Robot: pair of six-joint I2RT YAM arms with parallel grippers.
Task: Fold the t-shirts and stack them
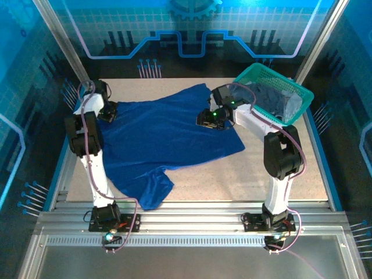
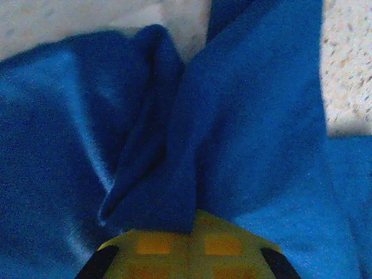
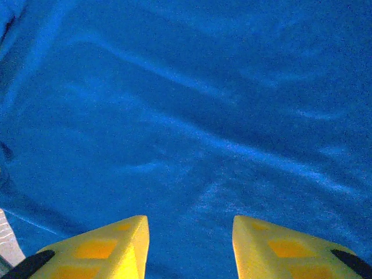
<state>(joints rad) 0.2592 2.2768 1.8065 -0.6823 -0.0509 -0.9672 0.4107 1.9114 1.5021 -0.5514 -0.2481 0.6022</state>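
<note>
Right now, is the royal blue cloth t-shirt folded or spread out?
Spread out: the t-shirt lies open across the speckled table, one edge pinched by the left gripper.

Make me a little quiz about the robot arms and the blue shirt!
1. True or false: the left gripper is pinching a fold of the royal blue t-shirt.
2. Pick one. The right gripper is: A) shut on a sock, B) open just above the blue cloth, C) holding a cup.
3. Fill in: the grey-blue clothes lie in a teal mesh ____.

Key: 1 true; 2 B; 3 basket.
</note>
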